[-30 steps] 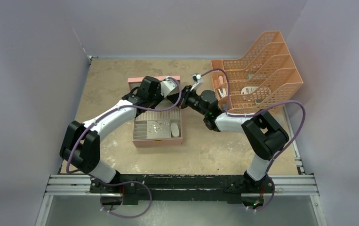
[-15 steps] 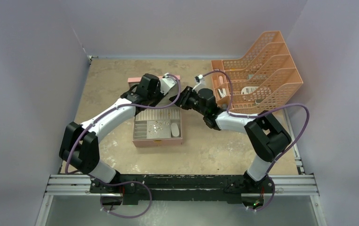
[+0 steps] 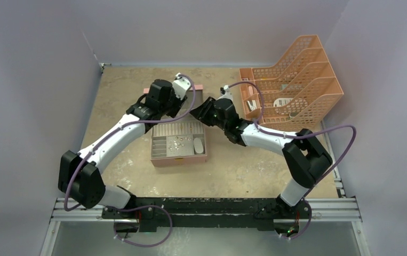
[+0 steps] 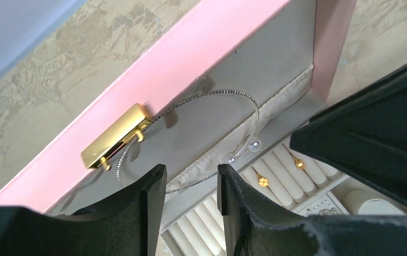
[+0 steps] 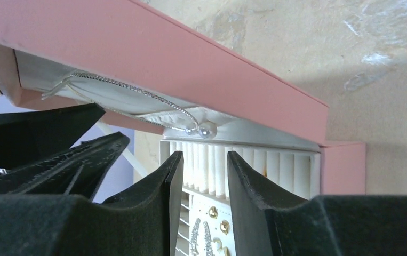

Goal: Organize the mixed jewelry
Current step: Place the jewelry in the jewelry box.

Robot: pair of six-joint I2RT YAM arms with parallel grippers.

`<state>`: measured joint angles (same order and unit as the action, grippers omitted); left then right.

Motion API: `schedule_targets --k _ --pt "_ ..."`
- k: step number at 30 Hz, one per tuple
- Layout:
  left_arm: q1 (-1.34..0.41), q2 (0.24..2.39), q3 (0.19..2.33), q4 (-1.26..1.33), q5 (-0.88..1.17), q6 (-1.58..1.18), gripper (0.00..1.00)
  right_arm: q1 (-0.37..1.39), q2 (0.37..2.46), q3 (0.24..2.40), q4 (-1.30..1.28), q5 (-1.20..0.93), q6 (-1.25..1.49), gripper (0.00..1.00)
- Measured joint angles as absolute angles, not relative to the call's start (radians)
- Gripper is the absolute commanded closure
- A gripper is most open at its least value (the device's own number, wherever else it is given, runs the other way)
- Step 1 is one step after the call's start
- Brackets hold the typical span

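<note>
One thin wire hoop (image 4: 228, 92), tipped with a pearl bead, lies against the grey lining of the raised lid (image 4: 201, 48) of the one pink box (image 3: 178, 159), just ahead of both pairs of jaws. Two small gold pieces (image 4: 264, 181) sit in the white ring rolls (image 4: 284, 169) beside the left jaws. Two silvery chain-like pieces show through the gap of the right jaws. Both pairs stand slightly parted, grasping nothing, above the counter (image 3: 121, 90).

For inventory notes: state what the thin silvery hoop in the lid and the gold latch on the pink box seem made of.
The thin silvery hoop: probably metal wire, bright, finely beaded or twisted, ending in a pearl-like ball. The gold latch on the pink box: polished gold-toned metal by its mirror sheen; solid or plated, cannot tell.
</note>
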<state>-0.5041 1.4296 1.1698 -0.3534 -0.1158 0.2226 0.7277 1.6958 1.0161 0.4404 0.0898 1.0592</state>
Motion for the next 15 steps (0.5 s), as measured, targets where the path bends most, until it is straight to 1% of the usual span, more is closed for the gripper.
schedule_targets --k 4,8,15 --pt "-0.504 1.399 1.164 -0.347 -0.121 0.149 0.57 0.728 1.654 1.015 0.38 0.123 1.072 0.62" --pt "-0.504 1.376 1.163 -0.363 -0.15 0.058 0.53 0.728 1.663 1.052 0.309 0.15 1.159 0.65" --pt "-0.476 1.309 1.163 -0.448 -0.148 -0.091 0.51 0.72 1.761 1.134 0.226 0.172 1.213 0.71"
